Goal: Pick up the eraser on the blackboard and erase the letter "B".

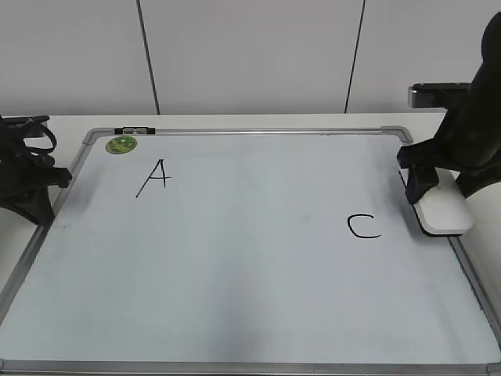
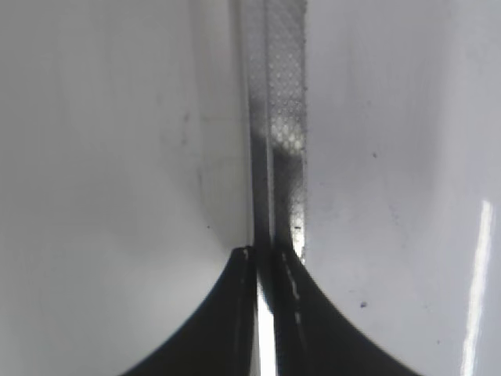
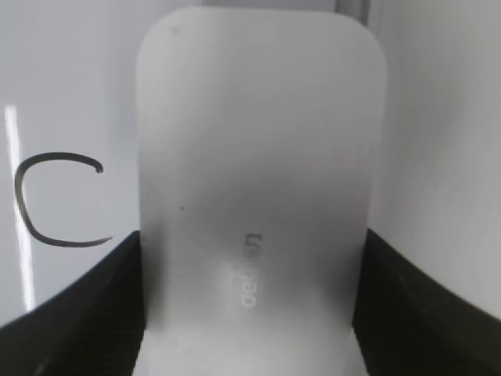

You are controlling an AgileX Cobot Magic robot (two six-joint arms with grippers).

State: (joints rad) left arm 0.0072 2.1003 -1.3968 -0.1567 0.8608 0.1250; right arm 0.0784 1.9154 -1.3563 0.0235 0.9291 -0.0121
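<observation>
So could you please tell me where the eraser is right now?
In the exterior view the eraser lies at the blackboard's right edge, just right of the letter C, between the right pincer's fingers.

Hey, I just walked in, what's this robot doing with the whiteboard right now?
The right gripper has its black fingers on either side of the white rounded-rectangular plastic eraser, at the right edge of the large white dry-erase board with a silver-grey frame. Only a black handwritten "A" and "C" show on the board; no "B" is visible. The left gripper sits closed at the board's left frame, holding nothing. A small round green magnet sits near the top-left corner.
</observation>
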